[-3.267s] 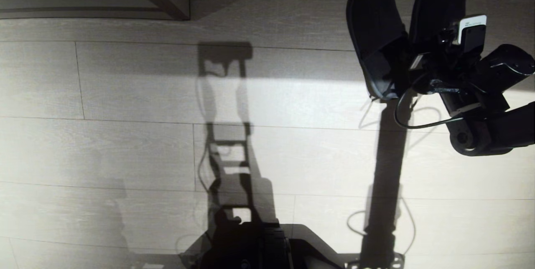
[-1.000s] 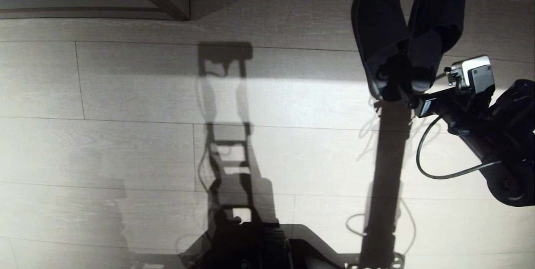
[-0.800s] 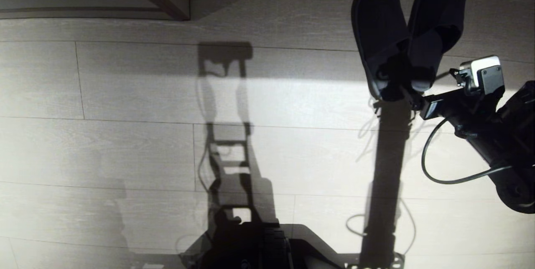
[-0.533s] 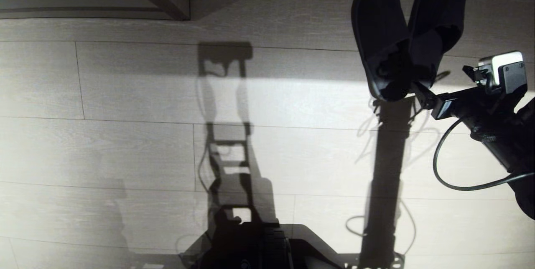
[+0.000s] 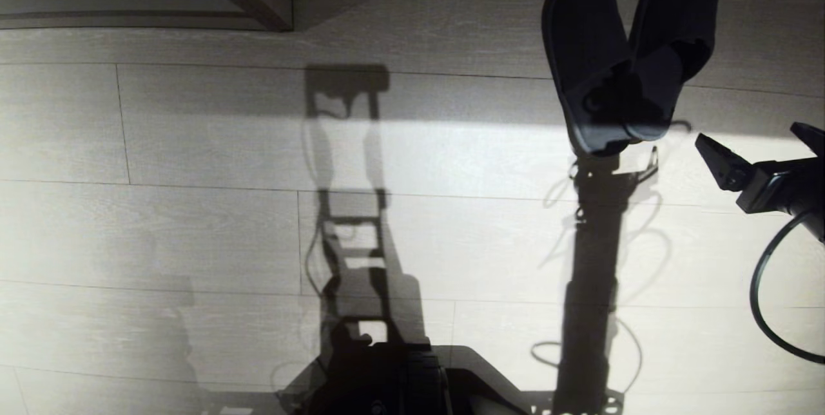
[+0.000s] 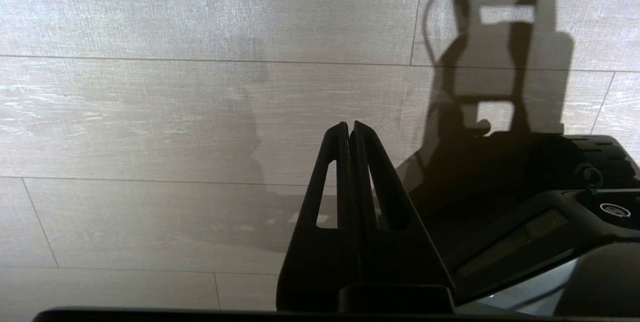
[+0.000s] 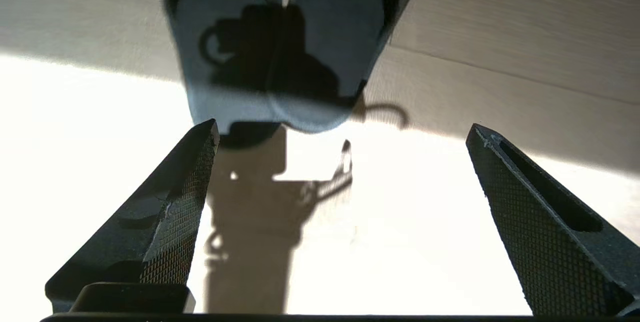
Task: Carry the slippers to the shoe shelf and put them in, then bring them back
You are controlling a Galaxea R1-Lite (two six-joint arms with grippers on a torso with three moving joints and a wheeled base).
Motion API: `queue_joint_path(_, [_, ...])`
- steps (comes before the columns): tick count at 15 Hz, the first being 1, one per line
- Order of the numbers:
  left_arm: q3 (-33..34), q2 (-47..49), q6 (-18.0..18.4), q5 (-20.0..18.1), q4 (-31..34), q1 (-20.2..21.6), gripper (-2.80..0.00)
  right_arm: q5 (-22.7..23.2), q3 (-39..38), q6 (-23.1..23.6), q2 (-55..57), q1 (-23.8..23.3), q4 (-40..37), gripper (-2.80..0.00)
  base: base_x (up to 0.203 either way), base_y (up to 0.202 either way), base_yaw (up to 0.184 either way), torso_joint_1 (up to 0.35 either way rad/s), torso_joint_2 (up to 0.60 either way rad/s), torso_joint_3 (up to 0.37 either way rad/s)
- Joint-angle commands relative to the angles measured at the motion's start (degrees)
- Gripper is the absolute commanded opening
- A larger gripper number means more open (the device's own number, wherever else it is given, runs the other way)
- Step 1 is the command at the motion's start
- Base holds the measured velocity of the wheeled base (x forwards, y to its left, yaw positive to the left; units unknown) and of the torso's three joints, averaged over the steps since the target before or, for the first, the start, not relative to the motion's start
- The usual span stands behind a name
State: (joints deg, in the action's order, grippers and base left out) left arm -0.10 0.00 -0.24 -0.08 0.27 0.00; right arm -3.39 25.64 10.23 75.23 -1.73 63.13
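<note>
On the floor (image 5: pixel 193 221) far right, the slippers (image 5: pixel 625 54) lie side by side, heels touching, toes pointing away. Right gripper (image 5: pixel 760 144) hangs just right of the heels, jaws spread wide, holding nothing. Left gripper (image 6: pixel 351 129) parked over the floor by the base, fingers pressed together.

Hard low light; bright band across floor (image 5: pixel 193 144), blown white in right wrist view. Long crisp robot shadows; plank lines bow at edges.
</note>
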Motion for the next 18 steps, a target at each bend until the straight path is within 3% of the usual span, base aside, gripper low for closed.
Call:
queue_joint_path(1, [0.01, 0.0, -0.02, -0.01, 0.0, 0.0, -2.8, -0.15, -2.89, 0.05, -7.76, -0.12, -0.75, 0.0, 0.0, 0.0, 0.0, 0.0, 0.0, 0.0])
queue_joint_path(4, [0.01, 0.0, -0.02, -0.01, 0.0, 0.0, -2.8, -0.28, -11.06, 0.65, -17.1, -0.2, -2.71, 0.0, 0.0, 0.0, 0.0, 0.0, 0.0, 0.0])
queue_joint_path(5, [0.01, 0.0, -0.02, -0.01, 0.0, 0.0, -2.8, -0.29, -13.99, 1.17, -19.05, -0.2, -3.73, -2.8, 0.0, 0.0, 0.0, 0.0, 0.0, 0.0])
queue_joint_path(9, [0.01, 0.0, -0.02, -0.01, 0.0, 0.0, -2.8, 0.05, -22.51, 1.9, -23.51, -0.03, -6.31, -2.8, 0.0, 0.0, 0.0, 0.0, 0.0, 0.0])
queue_joint_path(14, [0.01, 0.0, -0.02, -0.01, 0.0, 0.0, -2.8, -0.94, -25.43, 1.06, -28.3, 0.23, -7.71, -2.8, 0.0, 0.0, 0.0, 0.0, 0.0, 0.0])
queue_joint_path(18, [0.01, 0.0, -0.02, -0.01, 0.0, 0.0, -2.8, -2.08, -25.46, -1.34, -39.62, 0.85, -20.66, -2.8, 0.0, 0.0, 0.0, 0.0, 0.0, 0.0])
